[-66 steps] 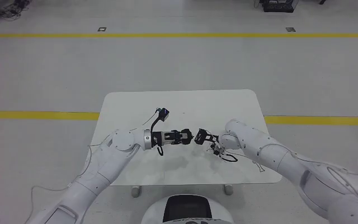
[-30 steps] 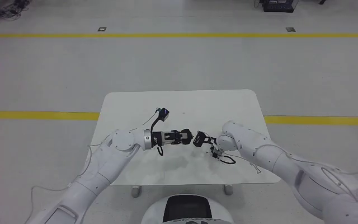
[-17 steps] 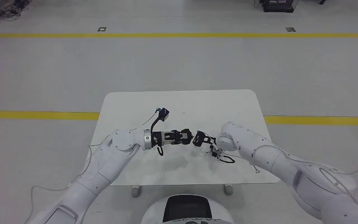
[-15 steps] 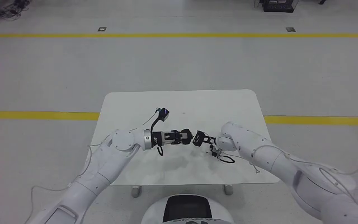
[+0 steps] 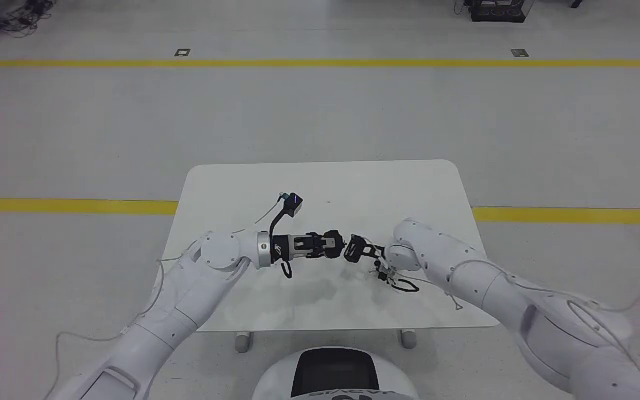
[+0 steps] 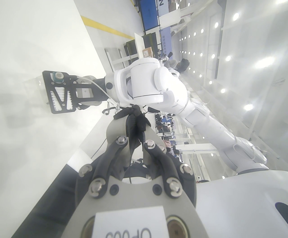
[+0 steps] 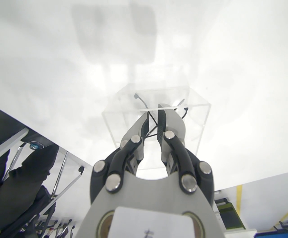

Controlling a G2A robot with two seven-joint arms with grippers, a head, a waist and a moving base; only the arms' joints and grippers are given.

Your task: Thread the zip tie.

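table (image 5: 400,190): white, at the centre of the top view.
left gripper (image 6: 135,129): clenched on the zip tie (image 6: 131,113); at mid-frame in the top view, over the table.
zip tie: black; we see it pinched at the left gripper's tips, its end poking out beyond them.
right gripper (image 5: 381,269): just right of the left gripper in the top view, pointing down; we cannot tell its grip.
clear box (image 7: 202,117): beyond the right gripper; thin black strands (image 7: 140,100) seen through it.

It was a large test hall: a pale grey polished floor (image 5: 320,110) marked with yellow painted lines (image 5: 300,63), rows of round ceiling lights (image 6: 225,58), blue display boards (image 6: 149,15) and one white rounded-corner table (image 5: 400,185).
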